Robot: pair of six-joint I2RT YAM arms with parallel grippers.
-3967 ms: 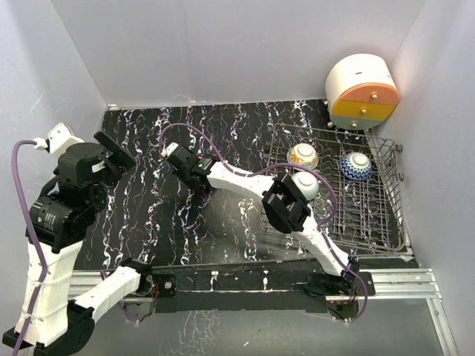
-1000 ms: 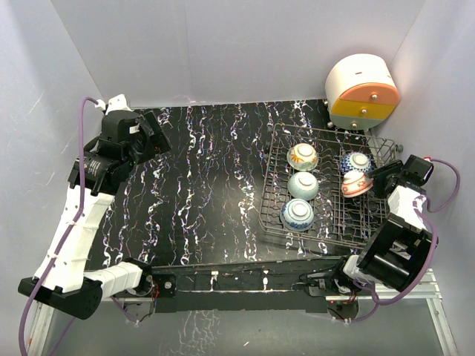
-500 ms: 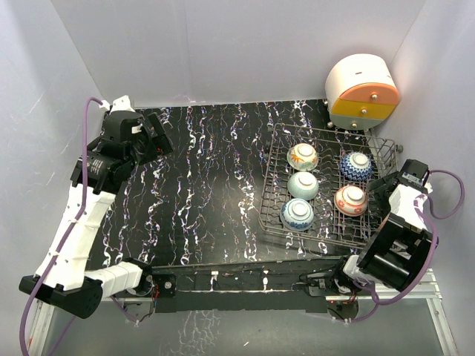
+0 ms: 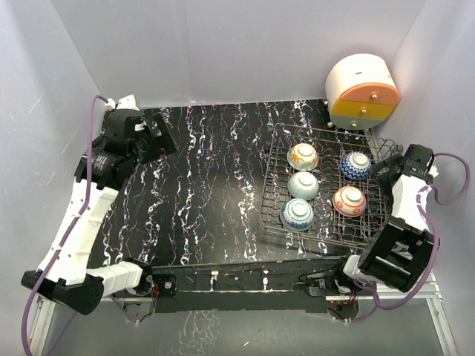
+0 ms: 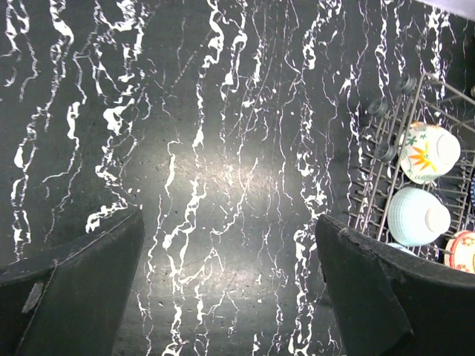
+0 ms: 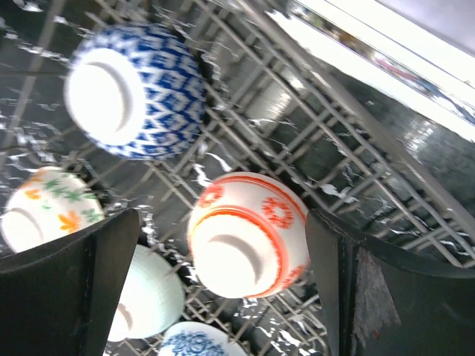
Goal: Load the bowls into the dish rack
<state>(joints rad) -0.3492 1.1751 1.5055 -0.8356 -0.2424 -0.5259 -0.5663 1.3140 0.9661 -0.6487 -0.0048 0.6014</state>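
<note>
Several bowls sit upside down in the grey wire dish rack (image 4: 326, 132): the flower bowl (image 4: 302, 156), the teal one (image 4: 303, 185), a pale blue-patterned one (image 4: 297, 213), a dark blue one (image 4: 357, 165) and the orange-red ringed one (image 4: 349, 200). My right gripper (image 4: 389, 169) hangs open over the rack's right side. In the right wrist view the ringed bowl (image 6: 245, 230) lies on the wires below the open right gripper (image 6: 220, 245), apart from both fingers. My left gripper (image 4: 158, 138) is open at the far left, over the bare table (image 5: 223, 148), with nothing between its fingers.
A rounded white, orange and yellow drawer unit (image 4: 362, 93) stands behind the rack at the back right. Pale walls close in the black marbled table (image 4: 208, 170) on three sides. The rack's left edge (image 5: 375, 185) shows at the right of the left wrist view.
The right gripper has let go of the orange-red ringed bowl, which dropped onto the rack's wires. It then opened wide and drew back to the right. The left gripper opened slightly more.
</note>
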